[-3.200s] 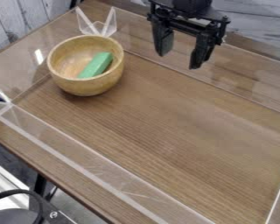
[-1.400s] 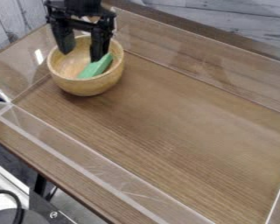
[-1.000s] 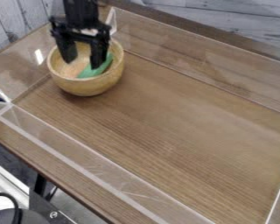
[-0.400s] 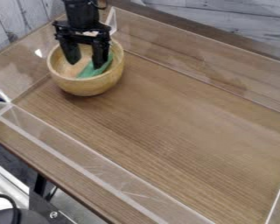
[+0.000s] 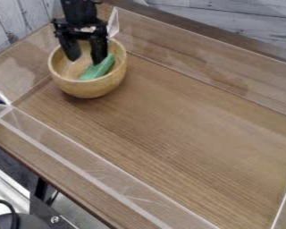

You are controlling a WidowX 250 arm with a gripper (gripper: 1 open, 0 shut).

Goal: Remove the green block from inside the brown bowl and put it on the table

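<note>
The brown bowl (image 5: 76,88) stands at the far left of the table (image 5: 181,125). Inside it, against the right of the pale floor, lies the green block (image 5: 103,68), its upper end hidden behind a finger. My black gripper (image 5: 83,55) points straight down over the back half of the bowl. It is open, with its fingertips (image 5: 68,54) dipped below the rim. The block lies just under and beside the right finger, and nothing is held between the jaws.
Clear raised walls (image 5: 62,154) run around the tabletop, close behind and left of the bowl. A pale clear pointed thing (image 5: 113,18) stands just behind the gripper. Bare wood stretches to the right and front of the bowl.
The gripper came from the far right, over to the bowl, and lowered into it. In the last half second it shifted slightly toward the bowl's back edge, still open. The block has not moved.
</note>
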